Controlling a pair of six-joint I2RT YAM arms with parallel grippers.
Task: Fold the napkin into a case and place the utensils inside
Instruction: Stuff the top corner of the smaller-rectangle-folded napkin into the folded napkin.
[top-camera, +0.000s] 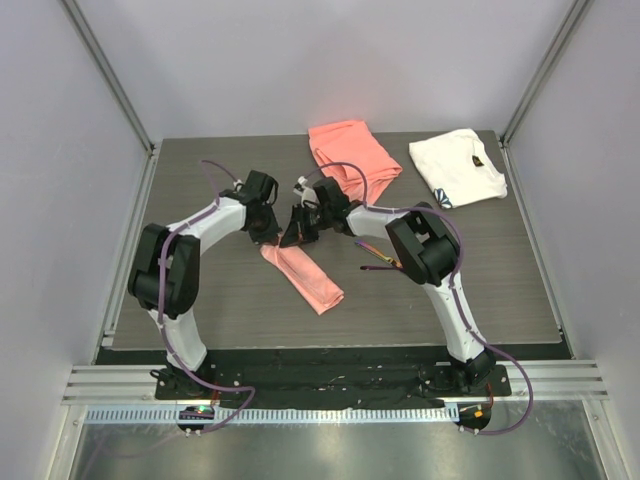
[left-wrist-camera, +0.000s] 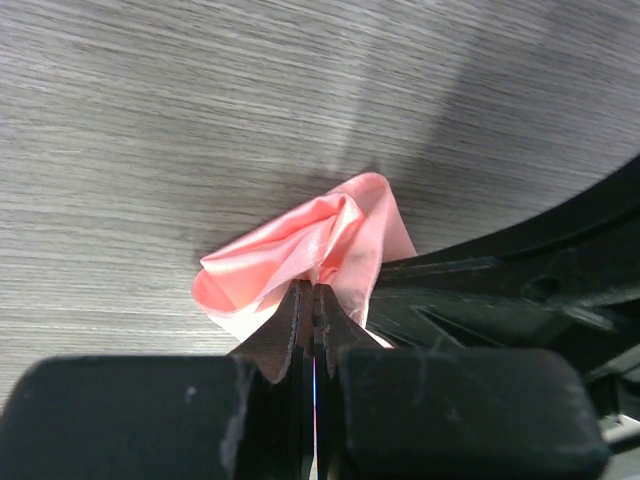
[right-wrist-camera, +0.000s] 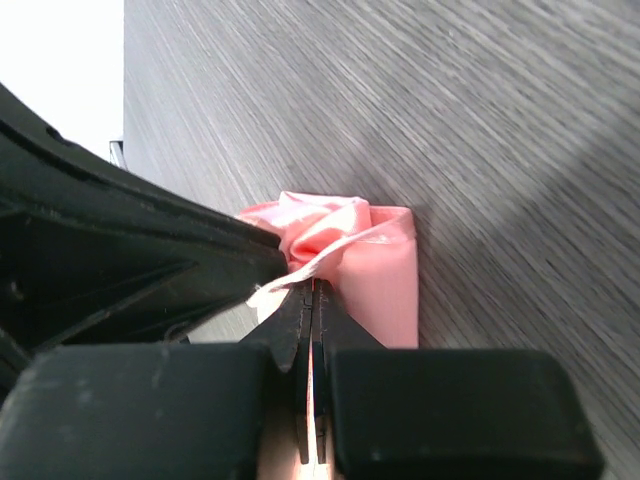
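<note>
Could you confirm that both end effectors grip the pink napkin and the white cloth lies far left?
Not quite: the top external view shows the white cloth far right. The left end effector and right end effector do both grip the napkin.

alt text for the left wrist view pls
The left pincer is shut on a bunched end of the glossy pale-pink napkin, with the grey wood-grain table behind it. Black hardware of the right arm juts in from the right edge.

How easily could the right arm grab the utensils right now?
Probably not easily: the right gripper is pinched shut on the napkin, and the utensils lie close beside its own forearm, partly hidden.
</note>
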